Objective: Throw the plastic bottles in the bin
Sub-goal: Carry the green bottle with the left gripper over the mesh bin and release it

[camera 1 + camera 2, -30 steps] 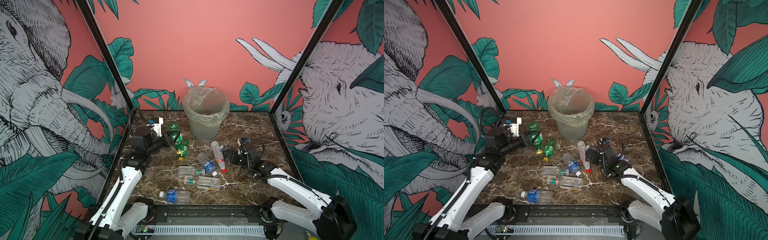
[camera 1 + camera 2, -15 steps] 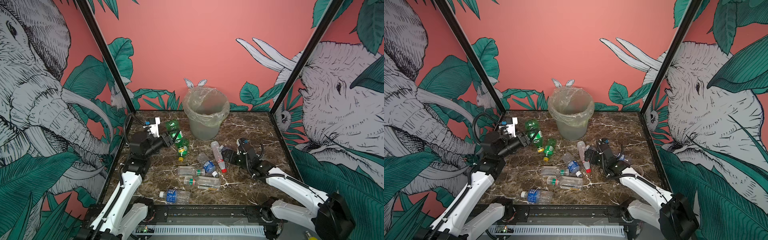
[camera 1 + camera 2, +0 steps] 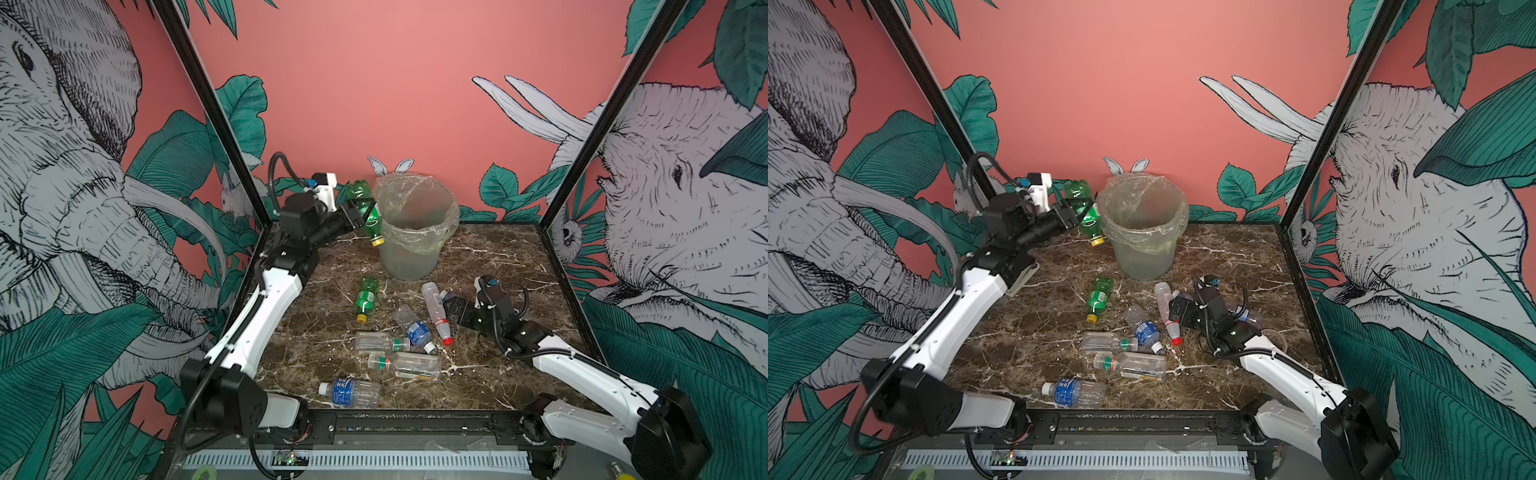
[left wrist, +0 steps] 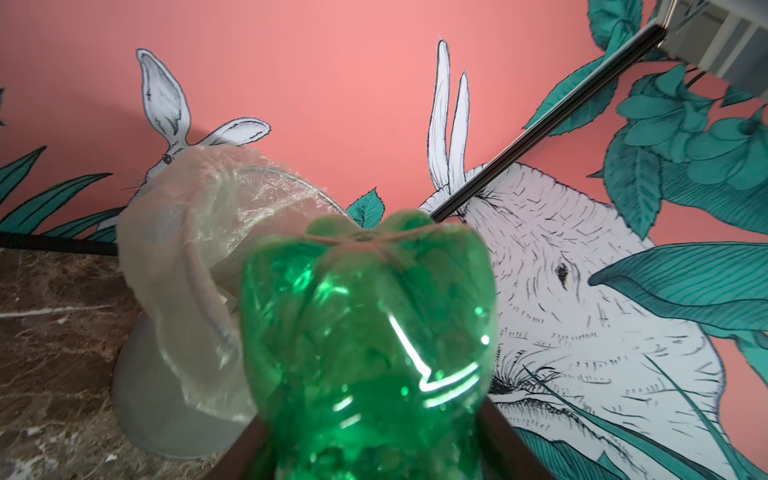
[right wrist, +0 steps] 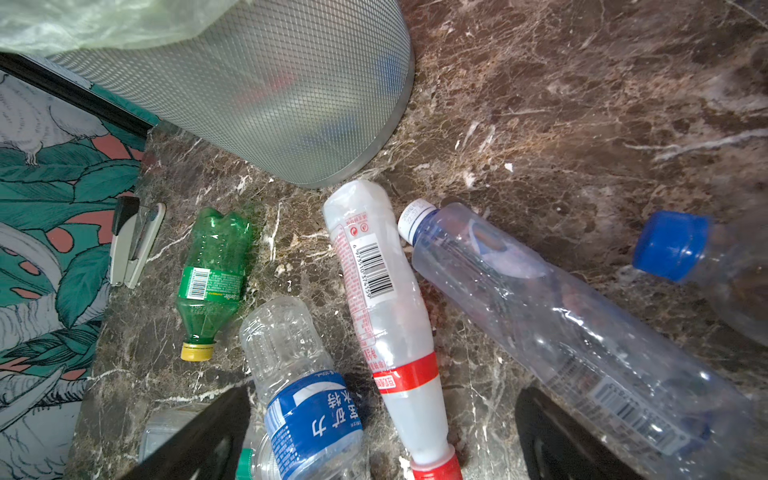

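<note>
At the front edge of the surface lies the front bottle, white-capped with a blue label. Behind it, two clear green-capped bottles lie side by side. A stubby bottle with a blue label lies just past them, just short of the red-capped bottle beside it. The right fingers are spread wide and hold nothing. They sit low over the surface, just right of the red-capped bottle, and in the right wrist view that bottle shows between them. Left of this cluster, a yellow-capped bottle of green plastic lies alone. The bin stands at the back, its bag folded over the rim. The left fingers are clamped on the held bottle, which is also green. It hangs tilted, cap down, clear of the surface and just outside the bin's left rim.
</note>
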You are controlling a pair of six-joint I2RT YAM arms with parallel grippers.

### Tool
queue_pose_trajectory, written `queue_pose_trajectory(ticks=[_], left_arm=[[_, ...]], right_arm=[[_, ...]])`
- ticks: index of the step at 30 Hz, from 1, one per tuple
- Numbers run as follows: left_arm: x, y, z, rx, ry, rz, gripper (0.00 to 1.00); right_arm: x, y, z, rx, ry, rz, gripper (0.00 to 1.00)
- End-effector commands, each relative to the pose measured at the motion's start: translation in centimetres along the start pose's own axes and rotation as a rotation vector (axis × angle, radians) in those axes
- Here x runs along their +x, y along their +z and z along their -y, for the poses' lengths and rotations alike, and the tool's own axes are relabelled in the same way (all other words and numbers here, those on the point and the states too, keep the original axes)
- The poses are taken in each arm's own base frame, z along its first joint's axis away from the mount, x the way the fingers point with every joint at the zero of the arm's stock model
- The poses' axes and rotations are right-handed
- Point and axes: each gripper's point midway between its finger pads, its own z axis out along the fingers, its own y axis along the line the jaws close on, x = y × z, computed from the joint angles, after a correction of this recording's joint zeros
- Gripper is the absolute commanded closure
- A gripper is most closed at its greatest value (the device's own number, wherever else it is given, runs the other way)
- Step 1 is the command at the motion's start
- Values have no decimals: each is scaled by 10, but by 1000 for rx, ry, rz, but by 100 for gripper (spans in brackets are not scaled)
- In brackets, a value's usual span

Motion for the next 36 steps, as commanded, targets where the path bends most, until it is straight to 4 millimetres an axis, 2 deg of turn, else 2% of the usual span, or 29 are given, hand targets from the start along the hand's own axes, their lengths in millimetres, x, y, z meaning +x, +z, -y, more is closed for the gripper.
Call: queue_pose_trajectory(ticks=[1,3,5,6,10,12,16,20,23,32,36], left_arm=[[1,58,2,-49,44,-75,21],[-3,81,-10,-107,35,-121,10],[-16,85,-3,-65,18,-100,1],[-24,80,5,-52,33,-74,1],[-65,35,45,-40,119,52,1],[-76,13,66,-15,152,85,1],[-79,-27,98,23,218,97,0],[-68,-56,107,33,250,91,1],[-55,-74,97,10,260,73,1],[-11,-117,34,-168,259,41,1],[13,-130,15,-237,256,-15,1]], right_arm=[[-9,-8,-1,2,9,40,1],[-10,-11,-2,0,8,41,1],[-11,-16,-2,0,4,42,1],[-12,-20,-2,2,1,47,1],[-14,-32,6,26,0,76,1],[-15,-36,8,30,-2,85,1],[-15,-38,11,41,-3,91,1],[-15,-36,12,47,3,86,1],[-13,-35,10,50,2,64,1],[-12,-41,14,92,1,31,1],[-13,-45,17,119,-4,31,1]])
